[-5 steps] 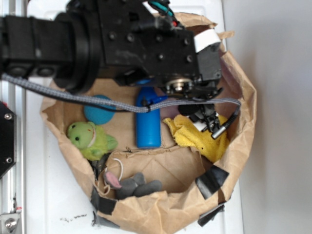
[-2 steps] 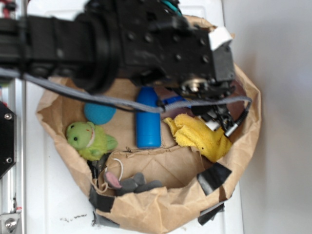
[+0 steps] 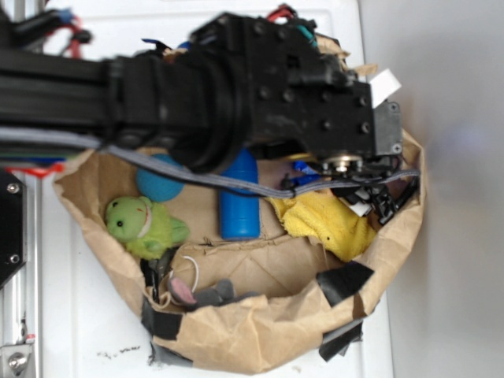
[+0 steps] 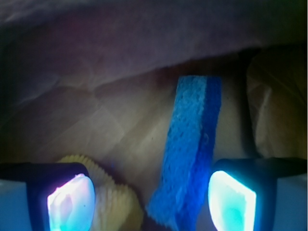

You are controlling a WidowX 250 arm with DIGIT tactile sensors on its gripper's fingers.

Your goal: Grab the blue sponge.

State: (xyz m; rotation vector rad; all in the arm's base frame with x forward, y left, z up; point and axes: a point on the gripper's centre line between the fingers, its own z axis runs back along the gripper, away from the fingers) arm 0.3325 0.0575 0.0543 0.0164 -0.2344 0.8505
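Pre-grasp: tool (image 4: pixel 147 202) spread wide and empty, sponge (image 4: pixel 190 154) between pads toward 3 o'clock pad (image 4: pixel 230 199); next, descend slightly, shift right, clench.

In the exterior view the bulky black robot arm (image 3: pixel 236 94) is motion-blurred and hides the upper centre of the crumpled brown paper bag (image 3: pixel 260 331), leaving only slivers of the bright-blue porous sponge (image 3: pixel 303 168) at centre right. The gripper can be partly made out at its right end. In the wrist view the sponge (image 4: pixel 190 154) is cut off by the bottom edge.
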